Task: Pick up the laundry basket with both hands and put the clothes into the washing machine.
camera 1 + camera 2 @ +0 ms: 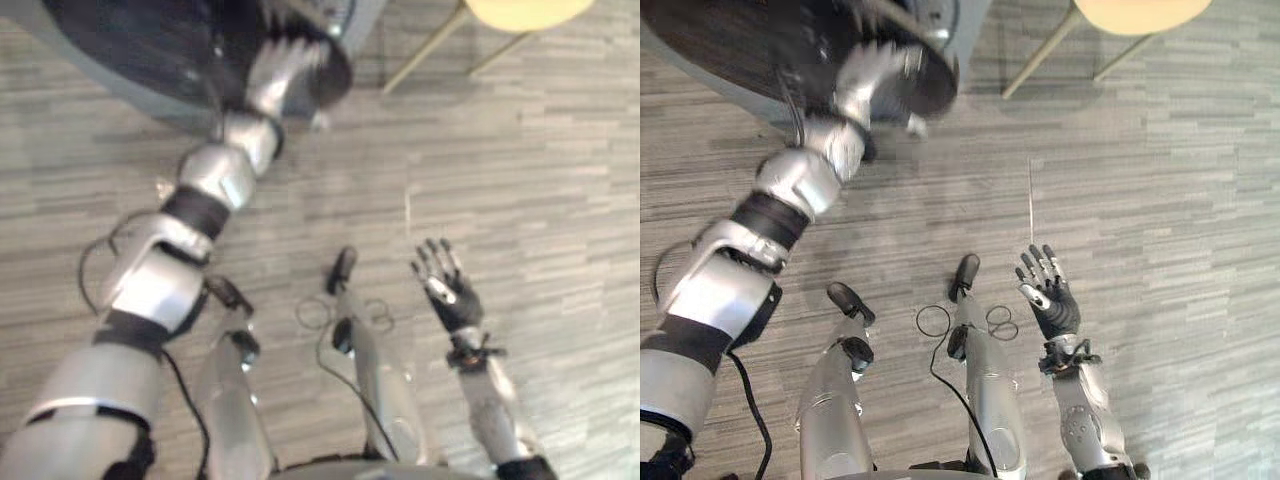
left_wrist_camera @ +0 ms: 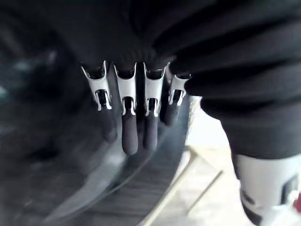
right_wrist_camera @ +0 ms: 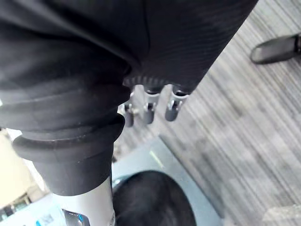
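We have our left hand [image 1: 285, 70] reached up to the washing machine [image 3: 162, 160], at the edge of its dark round door [image 1: 150, 40]. Its fingers [image 2: 129, 136] are straight and close side by side over the dark glass; whether they press it or hover just off it we cannot tell. Our right hand [image 1: 1048, 295] hangs low over the grey plank floor [image 1: 560, 180] with fingers spread, holding nothing. Neither hand carries the laundry basket or any clothes, and we cannot say where they lie. A chair [image 1: 520, 10] with a pale yellow seat stands near the machine. We judge the step in hand to be working the door, though opening or shutting we cannot tell. The next move calls for a firm purchase on the door's rim and a steady swing, with the right hand kept clear.
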Available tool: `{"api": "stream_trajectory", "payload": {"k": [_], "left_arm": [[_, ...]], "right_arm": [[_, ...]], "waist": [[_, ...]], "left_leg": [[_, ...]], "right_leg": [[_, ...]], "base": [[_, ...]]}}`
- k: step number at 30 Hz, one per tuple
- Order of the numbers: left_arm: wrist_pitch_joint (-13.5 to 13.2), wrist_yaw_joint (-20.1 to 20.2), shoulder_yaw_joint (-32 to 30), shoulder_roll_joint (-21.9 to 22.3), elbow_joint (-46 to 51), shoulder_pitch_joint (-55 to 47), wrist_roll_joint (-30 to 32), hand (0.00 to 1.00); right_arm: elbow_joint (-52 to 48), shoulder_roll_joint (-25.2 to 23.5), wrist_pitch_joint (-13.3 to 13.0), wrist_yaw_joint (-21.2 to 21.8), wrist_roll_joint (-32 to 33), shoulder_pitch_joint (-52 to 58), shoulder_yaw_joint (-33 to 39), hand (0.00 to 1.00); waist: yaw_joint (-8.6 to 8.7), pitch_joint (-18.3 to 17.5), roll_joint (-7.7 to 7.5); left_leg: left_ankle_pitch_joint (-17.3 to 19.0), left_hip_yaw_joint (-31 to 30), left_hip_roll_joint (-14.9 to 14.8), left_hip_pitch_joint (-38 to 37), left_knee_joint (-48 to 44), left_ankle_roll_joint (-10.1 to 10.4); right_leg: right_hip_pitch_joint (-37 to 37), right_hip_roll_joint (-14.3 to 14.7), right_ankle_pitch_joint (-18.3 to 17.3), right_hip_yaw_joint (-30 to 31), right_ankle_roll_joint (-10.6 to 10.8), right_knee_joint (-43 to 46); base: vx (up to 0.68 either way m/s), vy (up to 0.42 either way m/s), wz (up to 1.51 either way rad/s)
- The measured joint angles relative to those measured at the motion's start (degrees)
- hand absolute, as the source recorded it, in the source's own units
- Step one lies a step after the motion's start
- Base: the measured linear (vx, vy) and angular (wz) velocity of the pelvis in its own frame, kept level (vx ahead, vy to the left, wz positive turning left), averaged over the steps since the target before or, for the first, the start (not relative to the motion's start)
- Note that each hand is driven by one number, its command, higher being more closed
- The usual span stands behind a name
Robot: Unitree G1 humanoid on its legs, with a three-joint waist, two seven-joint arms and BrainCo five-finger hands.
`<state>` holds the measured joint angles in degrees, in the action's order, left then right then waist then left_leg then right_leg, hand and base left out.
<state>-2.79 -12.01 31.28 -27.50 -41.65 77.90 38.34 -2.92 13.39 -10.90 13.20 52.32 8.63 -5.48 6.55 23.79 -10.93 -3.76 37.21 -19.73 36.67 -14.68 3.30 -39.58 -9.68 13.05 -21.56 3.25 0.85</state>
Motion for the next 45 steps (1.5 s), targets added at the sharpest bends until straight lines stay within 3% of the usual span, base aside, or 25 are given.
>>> {"api": "stream_trajectory", "payload": {"k": [2, 4, 9, 11, 15, 21, 24, 26, 27, 29, 31, 33, 36, 39, 42, 45], "left_arm": [[0.14, -2.70, -0.26, -0.81, 1.72, 3.36, 0.00, 0.00], [0.52, -5.72, -0.47, -1.92, 1.87, 5.79, 0.03, 0.00], [-0.22, -6.99, -0.66, -5.23, 2.64, 6.50, 0.00, 0.00], [-0.39, -7.12, -0.81, -5.93, 4.58, 6.11, -1.71, 0.00], [-1.44, -7.05, -5.78, -7.05, 6.04, 4.07, -2.78, 0.00], [0.39, -9.62, -11.95, -9.19, 14.62, -3.46, -1.63, 0.00], [1.14, -11.57, -11.95, -9.90, 29.73, -11.53, 1.08, 0.00], [1.05, -13.39, -12.06, -9.71, 42.52, -16.97, 2.98, 0.00], [0.35, -14.49, -12.90, -9.63, 52.54, -20.51, 4.50, 0.00], [-0.44, -15.51, -15.08, -9.47, 60.81, -23.48, 5.18, 0.00], [-2.19, -16.18, -18.68, -9.50, 70.14, -28.53, 5.15, 0.00], [-6.02, -16.27, -20.64, -9.60, 77.75, -35.31, 5.12, 0.00], [-9.92, -16.91, -21.93, -9.47, 82.00, -43.50, 5.08, 0.00], [-11.56, -16.88, -24.50, -7.24, 81.74, -54.64, 3.87, 0.00], [-14.80, -14.01, -23.01, -4.30, 73.39, -65.35, -2.53, 0.00], [-16.40, -6.69, -17.27, -3.03, 52.06, -66.48, -9.51, 0.00]], "right_arm": [[-0.67, 0.16, -0.05, 0.02, 0.95, 0.81, -0.11, 0.00], [-1.48, 0.25, -0.11, 0.15, 1.18, 2.53, -0.64, 0.00], [-7.74, 0.76, -0.80, 0.71, 1.18, 5.34, -1.11, 0.00], [-12.36, 2.20, -1.50, 0.85, 2.25, 5.82, -0.91, 0.00], [-19.53, 3.27, -2.37, 2.09, 5.72, 8.31, 0.13, 0.00], [-16.32, 5.99, -2.34, 3.83, 6.71, 11.74, -1.97, 0.00], [-10.50, 7.11, -2.24, 4.88, 6.67, 12.27, -4.25, 0.00], [-6.06, 7.24, -1.49, 6.37, 6.46, 13.51, -5.98, 0.00], [-3.27, 7.19, -0.67, 7.37, 4.25, 15.39, -7.09, 0.00], [-0.99, 7.09, 0.24, 8.23, 1.74, 16.81, -7.74, 0.00], [2.20, 6.97, 0.31, 8.56, -2.89, 17.13, -7.97, 0.00], [6.10, 7.08, 0.15, 9.46, -7.23, 17.11, -7.76, 0.00], [10.86, 6.99, -0.19, 9.53, -10.39, 16.34, -7.47, 0.00], [13.32, 6.58, -0.53, 9.08, -11.65, 13.95, -7.04, 0.00], [15.14, 5.56, -0.84, 7.51, -12.18, 12.20, -5.06, 0.00], [12.07, 5.61, -1.11, 5.50, -12.03, 10.57, -2.41, 0.00]], "waist": [[0.86, 0.09, -0.12], [0.79, 0.40, -0.15], [0.68, 1.32, 0.68], [0.36, 2.11, 1.71], [0.44, 2.85, 2.57], [0.39, 2.86, 2.97], [-0.97, 3.15, 4.42], [-2.43, 3.17, 5.31], [-3.70, 3.17, 6.10], [-4.17, 3.05, 6.93], [-4.50, 3.01, 7.43], [-4.66, 1.61, 8.65], [-5.49, 0.86, 9.67], [-5.08, 0.78, 9.81], [-4.69, 0.70, 9.97], [-4.84, 0.70, 9.96]], "left_leg": [[1.02, 0.73, -1.01, 0.95, -1.64, -0.25], [3.82, 2.35, -3.95, 0.85, -6.09, 0.23], [4.52, 4.06, -5.94, 0.61, -9.07, 0.70], [5.15, 5.24, -6.33, 0.50, -9.83, 0.89], [7.27, 5.82, -6.93, 0.68, -10.45, 0.61], [8.04, 6.01, -8.38, 1.09, -11.86, 0.84], [8.01, 4.94, -8.59, 1.69, -12.33, 0.84], [7.96, 3.96, -8.08, 1.74, -12.34, 0.83], [7.52, 2.96, -7.25, 1.58, -11.91, 0.72], [6.51, 1.92, -5.60, 0.96, -10.53, 0.66], [5.25, 0.80, -3.04, -1.33, -7.27, 0.29], [4.09, -0.54, -0.33, -2.20, -4.30, -0.23], [2.98, -1.11, 2.07, -2.92, -1.91, -1.06], [2.38, -1.25, 3.42, -3.55, -0.60, -1.62], [1.70, -1.56, 4.69, -3.64, 0.66, -2.00], [1.64, -1.46, 4.75, -3.64, 0.94, -2.16]], "right_leg": [[-1.00, 0.54, 0.94, 0.54, -1.19, -0.06], [-1.06, 1.95, 1.41, 2.12, -1.70, 0.26], [-1.25, 2.73, 1.42, 3.08, -1.71, 1.11], [-1.25, 2.74, 1.42, 3.45, -1.71, 1.09], [-1.79, 3.15, 1.42, 4.39, -1.71, 0.93], [-1.76, 4.13, 1.38, 4.61, -1.72, 0.13], [-1.73, 3.81, 1.26, 3.62, -1.89, 1.15], [-1.67, 3.00, -0.08, 2.31, -3.49, 3.07], [-1.54, 1.90, -1.61, 1.00, -3.97, 5.10], [-0.91, 0.31, -3.13, -0.47, -3.95, 6.89], [1.51, -1.26, -3.90, -2.01, -3.75, 7.41], [3.10, -2.79, -4.30, -3.33, -3.19, 6.75], [3.88, -4.04, -3.60, -3.61, -2.87, 5.80], [4.66, -4.40, -2.67, -3.63, -2.73, 4.51], [5.14, -4.41, -1.70, -3.83, -2.50, 3.18], [5.69, -4.45, -0.91, -3.92, -2.24, 1.67]], "base": [[0.06, -0.038, -0.31], [0.08, -0.035, -0.53], [0.08, -0.020, -0.19], [0.05, -0.011, -0.09], [0.00, -0.007, -0.13], [-0.01, -0.053, -0.08], [0.01, -0.026, 0.14], [0.03, -0.004, 0.32], [0.03, 0.005, 0.50], [0.03, 0.020, 0.63], [0.02, 0.036, 0.60], [-0.01, 0.033, 0.50], [-0.02, 0.039, 0.25], [-0.02, 0.015, 0.09], [-0.02, -0.010, 0.09], [-0.04, -0.016, 0.04]]}}
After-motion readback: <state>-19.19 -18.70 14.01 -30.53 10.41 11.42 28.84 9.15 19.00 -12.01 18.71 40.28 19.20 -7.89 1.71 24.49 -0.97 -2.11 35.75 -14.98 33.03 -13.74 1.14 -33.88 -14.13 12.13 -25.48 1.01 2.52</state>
